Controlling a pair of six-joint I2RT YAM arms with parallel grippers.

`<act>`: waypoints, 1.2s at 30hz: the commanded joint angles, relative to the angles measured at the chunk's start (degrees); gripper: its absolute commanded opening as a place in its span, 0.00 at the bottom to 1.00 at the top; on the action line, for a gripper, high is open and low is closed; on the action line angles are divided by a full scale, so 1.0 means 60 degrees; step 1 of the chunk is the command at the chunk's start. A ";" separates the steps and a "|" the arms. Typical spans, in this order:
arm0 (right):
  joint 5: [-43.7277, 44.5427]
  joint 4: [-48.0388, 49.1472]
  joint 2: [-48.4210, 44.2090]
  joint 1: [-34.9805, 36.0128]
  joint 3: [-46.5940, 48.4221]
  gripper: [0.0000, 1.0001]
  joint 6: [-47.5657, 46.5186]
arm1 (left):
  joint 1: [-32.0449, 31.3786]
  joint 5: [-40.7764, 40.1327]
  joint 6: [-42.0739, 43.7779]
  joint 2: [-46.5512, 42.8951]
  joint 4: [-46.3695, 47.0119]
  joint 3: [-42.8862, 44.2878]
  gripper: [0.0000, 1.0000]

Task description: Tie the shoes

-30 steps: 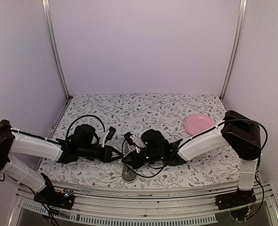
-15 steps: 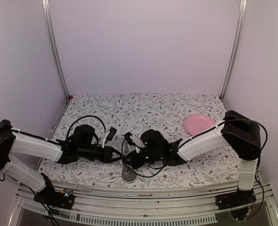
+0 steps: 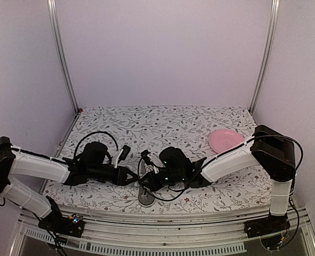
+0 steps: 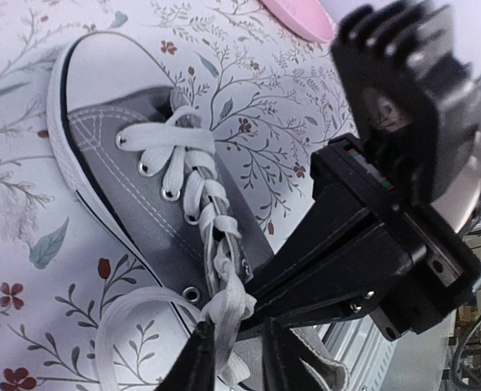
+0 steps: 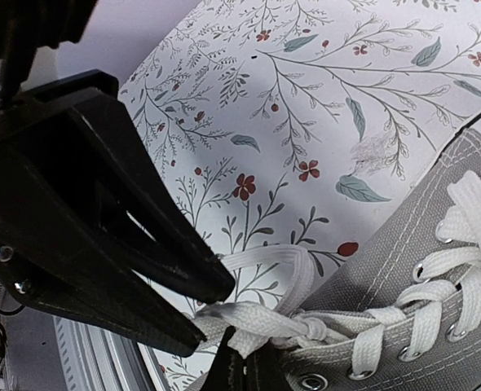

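A grey canvas shoe (image 4: 134,187) with white laces lies on the flowered cloth, toe cap away from the left wrist camera. From above, only part of the shoe (image 3: 144,195) shows between the two grippers. My left gripper (image 4: 239,354) is open by a narrow gap, and a bunched white lace (image 4: 224,322) hangs between its fingers, against the left one. My right gripper (image 5: 239,360) is shut on the lace just beside a small knot (image 5: 315,326) at the top eyelets. The two grippers (image 3: 139,178) nearly touch over the shoe's opening. A flat lace loop (image 5: 285,259) lies on the cloth.
A pink plate (image 3: 225,140) sits at the right rear of the cloth (image 3: 163,125). The right gripper's black body (image 4: 363,244) fills the space right of the shoe in the left wrist view. The table's front rail (image 3: 163,216) is just beyond the shoe.
The left gripper's jaws have parted slightly around the lace. Both arms have barely shifted, and the right gripper keeps its hold.
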 commanded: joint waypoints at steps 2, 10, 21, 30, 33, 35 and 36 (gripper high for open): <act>0.0203 -0.0222 0.0242 -0.0052 0.0112 0.02 0.0024 | 0.0146 -0.0677 0.0147 -0.0692 -0.0346 0.0259 0.29; 0.0207 -0.0203 0.0235 -0.0053 0.0107 0.02 0.0017 | 0.0624 -0.1077 -0.0199 -0.0371 -0.0808 0.0351 0.34; 0.0184 -0.0170 0.0218 -0.0052 0.0121 0.02 0.0024 | 0.0699 -0.0335 -0.0022 0.1042 -0.0742 0.0923 0.27; 0.0173 -0.0170 0.0228 -0.0054 0.0125 0.02 0.0024 | 0.0714 0.0214 -0.0044 0.1064 0.0016 0.0748 0.26; 0.0174 -0.0178 0.0228 -0.0052 0.0125 0.03 0.0024 | 0.0715 0.0336 -0.0071 0.0915 0.0237 0.0586 0.26; 0.0177 -0.0174 0.0228 -0.0054 0.0125 0.02 0.0024 | 0.0713 0.0468 -0.0116 0.0820 0.0418 0.0476 0.26; 0.0177 -0.0173 0.0228 -0.0052 0.0113 0.02 0.0024 | 0.0714 0.0515 -0.0132 0.0779 0.0471 0.0435 0.26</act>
